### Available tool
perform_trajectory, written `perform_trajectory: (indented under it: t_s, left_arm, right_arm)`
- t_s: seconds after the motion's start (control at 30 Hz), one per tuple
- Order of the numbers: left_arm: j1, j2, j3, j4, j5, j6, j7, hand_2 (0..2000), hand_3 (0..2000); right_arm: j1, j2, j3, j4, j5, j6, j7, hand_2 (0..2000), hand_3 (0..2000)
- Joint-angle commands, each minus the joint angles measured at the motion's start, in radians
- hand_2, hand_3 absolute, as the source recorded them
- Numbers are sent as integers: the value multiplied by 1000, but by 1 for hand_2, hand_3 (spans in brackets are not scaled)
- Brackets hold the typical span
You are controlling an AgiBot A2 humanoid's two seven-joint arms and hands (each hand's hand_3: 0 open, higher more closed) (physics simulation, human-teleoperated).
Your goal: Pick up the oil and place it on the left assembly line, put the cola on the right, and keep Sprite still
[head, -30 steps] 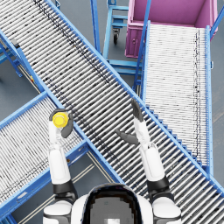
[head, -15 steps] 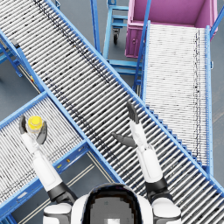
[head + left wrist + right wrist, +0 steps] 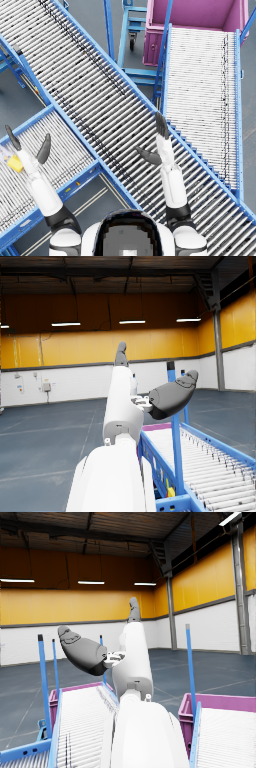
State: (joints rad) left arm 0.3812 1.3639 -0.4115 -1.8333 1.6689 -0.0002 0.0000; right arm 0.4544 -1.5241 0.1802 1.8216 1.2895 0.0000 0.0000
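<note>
The oil bottle (image 3: 12, 162), clear with a yellow cap, lies on the rollers of the left assembly line (image 3: 65, 150) at the picture's left edge. My left hand (image 3: 27, 155) hovers just beside it with fingers spread and nothing in them. In the left wrist view the left hand (image 3: 150, 398) is raised and empty above the line, and a small yellow spot (image 3: 171, 491) shows by the blue frame. My right hand (image 3: 157, 145) is open over the middle conveyor (image 3: 90, 90), also empty in the right wrist view (image 3: 107, 652). Neither cola nor Sprite is in view.
The right assembly line (image 3: 200, 95) runs up to a purple bin (image 3: 200, 12) at the back. Blue side rails edge every conveyor. Grey floor shows in the gap (image 3: 95, 205) between the left line and the middle conveyor.
My left arm swung left with the oil over the left line, then the hand opened; the bottle now lies on the rollers beside it. The right hand barely moved.
</note>
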Motion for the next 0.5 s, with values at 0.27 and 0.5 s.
perform_trajectory:
  t_s: [0.27, 0.5]
  left_arm:
    - [116, -34, 315, 43, 1, 0, 0, 0, 0]
    - [164, -18, 426, 82, 1, 0, 0, 0, 0]
  right_arm:
    - [39, -3, -252, 0, 0, 0, 0, 0, 0]
    - [39, 2, -371, -12, -1, 0, 0, 0, 0]
